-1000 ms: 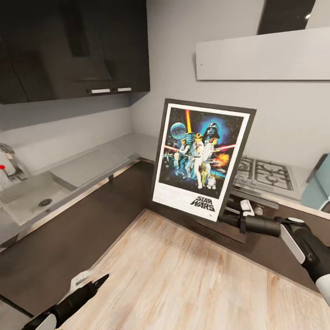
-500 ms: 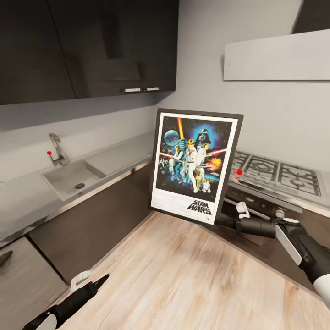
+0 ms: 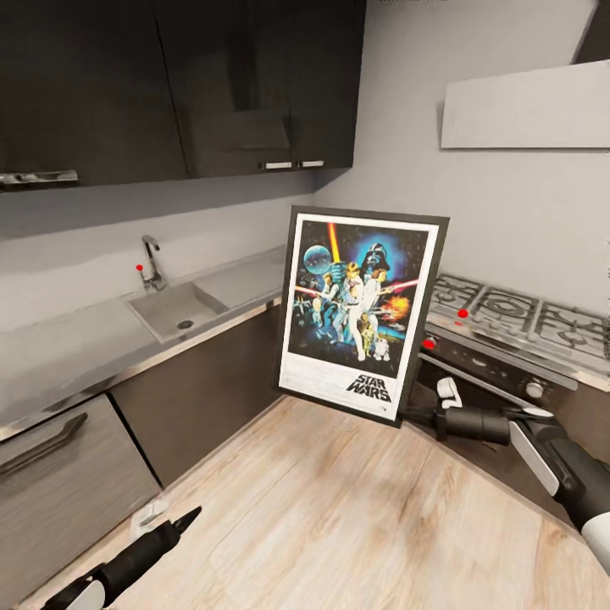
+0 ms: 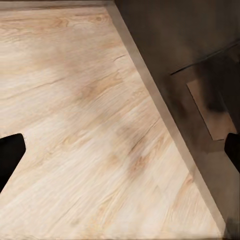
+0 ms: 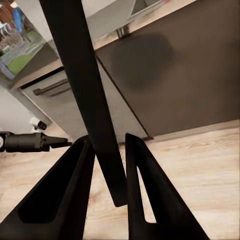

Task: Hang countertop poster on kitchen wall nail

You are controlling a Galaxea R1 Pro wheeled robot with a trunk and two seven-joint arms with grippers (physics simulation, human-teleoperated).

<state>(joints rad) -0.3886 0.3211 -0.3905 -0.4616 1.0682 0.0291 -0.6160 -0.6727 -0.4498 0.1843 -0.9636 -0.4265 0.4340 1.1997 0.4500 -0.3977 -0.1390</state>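
Observation:
The poster hangs upright in the air above the wooden floor, in front of the corner of the kitchen countertop. Its black frame, white border and "STAR WARS" logo face me. My right gripper is shut on its lower right corner. In the right wrist view the dark frame edge runs between the two black fingers of that right gripper. My left gripper hangs low over the floor, open and holding nothing. The wall nails are out of view.
The worktop holds a sink with a tap, and a steel gas hob behind the poster. Dark wall cabinets hang above. A pale hood sits over the hob. A drawer front stands at the left.
The whole head view has swung, so the sink, cabinets and hob sit further right and more floor shows. The poster stays in my right gripper, now a little more upright.

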